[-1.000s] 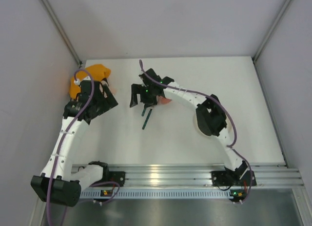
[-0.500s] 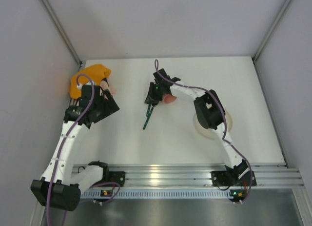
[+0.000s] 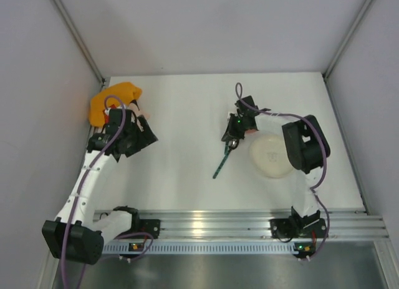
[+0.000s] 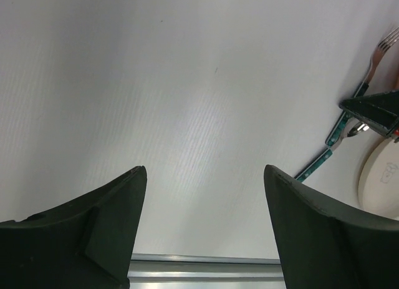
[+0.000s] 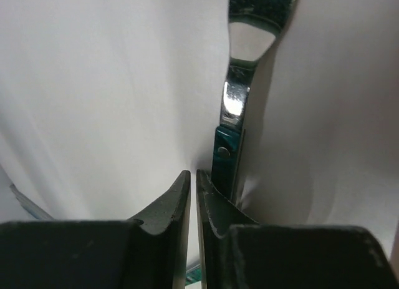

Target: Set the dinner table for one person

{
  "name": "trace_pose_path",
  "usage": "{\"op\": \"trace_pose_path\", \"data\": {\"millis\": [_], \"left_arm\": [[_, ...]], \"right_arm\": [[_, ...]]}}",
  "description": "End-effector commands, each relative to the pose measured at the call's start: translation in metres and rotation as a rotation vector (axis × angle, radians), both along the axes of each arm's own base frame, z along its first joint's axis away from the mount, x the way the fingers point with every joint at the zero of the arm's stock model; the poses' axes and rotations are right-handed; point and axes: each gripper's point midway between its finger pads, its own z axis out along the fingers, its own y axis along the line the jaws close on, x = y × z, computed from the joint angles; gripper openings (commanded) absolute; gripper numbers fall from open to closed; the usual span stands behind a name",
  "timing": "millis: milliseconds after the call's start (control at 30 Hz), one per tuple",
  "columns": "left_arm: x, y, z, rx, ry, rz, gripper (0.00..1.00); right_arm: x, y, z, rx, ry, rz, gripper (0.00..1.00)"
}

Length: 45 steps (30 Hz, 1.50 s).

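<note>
Beneath both grippers lies the dinner table [image 3: 181, 102], white and matte. Left gripper [image 4: 204, 176] hangs over its left part, jaws wide apart. Right gripper [image 3: 232, 137] is centre-right, jaws pinched almost together on green-handled cutlery [image 3: 220, 165]. A fork [image 4: 376, 55] pokes out past the fingers. Cream plate [image 3: 269, 158] lies flat on the table just right of that gripper, face showing a small printed picture; the right arm overlaps its right edge.
</note>
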Motion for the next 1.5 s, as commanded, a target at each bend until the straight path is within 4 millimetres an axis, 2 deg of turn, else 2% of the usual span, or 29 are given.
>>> {"op": "trace_pose_path", "data": {"millis": [0, 33, 167, 200, 233, 300, 367, 400, 433, 533, 567, 600, 667, 800, 867, 900, 933, 967, 1100, 1133, 1167, 1200, 1233, 1267, 1300, 1333, 1367, 1433, 1467], "left_arm": [[0.022, -0.009, 0.001, -0.043, -0.054, -0.011, 0.81], [0.025, -0.008, -0.001, -0.029, -0.051, -0.014, 0.82], [0.047, 0.006, -0.014, 0.078, -0.016, 0.010, 0.82], [0.053, 0.021, -0.027, 0.155, 0.033, 0.057, 0.82], [0.063, 0.027, -0.020, 0.191, 0.023, 0.082, 0.82], [0.083, 0.047, -0.023, 0.290, 0.053, 0.163, 0.84], [0.096, 0.056, -0.027, 0.339, 0.081, 0.208, 0.86], [0.105, 0.059, -0.040, 0.365, 0.116, 0.219, 0.88], [0.120, 0.066, -0.033, 0.389, 0.086, 0.257, 0.89], [0.150, 0.074, -0.045, 0.419, 0.096, 0.283, 0.92], [0.161, 0.075, -0.061, 0.429, 0.122, 0.280, 0.92], [0.176, 0.078, -0.055, 0.427, 0.097, 0.290, 0.92], [0.190, 0.084, -0.060, 0.468, 0.108, 0.287, 0.92], [0.228, 0.099, -0.082, 0.524, 0.146, 0.284, 0.89], [0.234, 0.109, -0.100, 0.519, 0.188, 0.284, 0.58], [0.241, 0.116, -0.094, 0.501, 0.177, 0.295, 0.42], [0.245, 0.115, -0.095, 0.482, 0.175, 0.287, 0.06], [0.249, 0.111, -0.094, 0.453, 0.167, 0.263, 0.00], [0.267, 0.064, -0.066, 0.258, 0.052, 0.065, 0.00], [0.271, 0.033, -0.053, 0.146, -0.007, -0.057, 0.00], [0.269, 0.012, -0.019, 0.084, -0.096, -0.137, 0.00], [0.260, -0.013, -0.009, 0.031, -0.129, -0.222, 0.00], [0.259, -0.036, 0.018, -0.027, -0.230, -0.326, 0.00], [0.245, -0.052, 0.061, -0.069, -0.331, -0.392, 0.00], [0.232, -0.064, 0.067, -0.116, -0.358, -0.449, 0.00], [0.223, -0.072, 0.086, -0.147, -0.421, -0.492, 0.00], [0.207, -0.079, 0.123, -0.161, -0.523, -0.548, 0.00], [0.191, -0.074, 0.122, -0.125, -0.543, -0.557, 0.00], [0.180, -0.062, 0.128, -0.078, -0.544, -0.517, 0.00]], "right_arm": [[-0.009, -0.061, -0.007, -0.137, -0.041, -0.026, 0.09], [-0.009, -0.071, 0.003, -0.145, -0.065, -0.035, 0.09], [-0.018, -0.112, 0.017, -0.245, -0.090, -0.044, 0.08], [-0.019, -0.114, 0.022, -0.258, -0.110, -0.017, 0.08], [-0.015, -0.113, 0.038, -0.250, -0.145, -0.005, 0.09], [-0.021, -0.111, 0.054, -0.236, -0.150, 0.029, 0.11], [-0.024, -0.102, 0.084, -0.183, -0.193, 0.058, 0.20], [-0.025, -0.100, 0.093, -0.165, -0.210, 0.064, 0.27], [-0.028, -0.095, 0.113, -0.128, -0.248, 0.081, 0.45], [-0.036, -0.091, 0.145, -0.095, -0.314, 0.104, 0.71], [-0.041, -0.094, 0.149, -0.100, -0.313, 0.110, 0.73], [-0.043, -0.094, 0.155, -0.102, -0.321, 0.112, 0.74], [-0.050, -0.099, 0.163, -0.110, -0.327, 0.118, 0.75], [-0.057, -0.103, 0.169, -0.122, -0.323, 0.106, 0.76], [-0.057, -0.105, 0.168, -0.131, -0.316, 0.095, 0.76], [-0.057, -0.105, 0.167, -0.133, -0.310, 0.091, 0.76], [-0.055, -0.106, 0.164, -0.140, -0.305, 0.088, 0.76], [-0.055, -0.106, 0.163, -0.144, -0.299, 0.087, 0.75], [-0.051, -0.109, 0.157, -0.166, -0.289, 0.079, 0.75], [-0.050, -0.111, 0.155, -0.176, -0.289, 0.075, 0.75], [-0.049, -0.112, 0.156, -0.182, -0.293, 0.071, 0.75], [-0.049, -0.112, 0.155, -0.187, -0.293, 0.070, 0.75], [-0.048, -0.114, 0.155, -0.193, -0.295, 0.066, 0.74], [-0.047, -0.114, 0.154, -0.194, -0.295, 0.066, 0.74], [-0.047, -0.114, 0.156, -0.191, -0.296, 0.067, 0.74], [-0.048, -0.112, 0.155, -0.184, -0.294, 0.075, 0.74], [-0.047, -0.111, 0.156, -0.181, -0.296, 0.078, 0.74], [-0.046, -0.108, 0.155, -0.169, -0.289, 0.091, 0.74], [-0.045, -0.107, 0.154, -0.165, -0.287, 0.095, 0.74]]}}
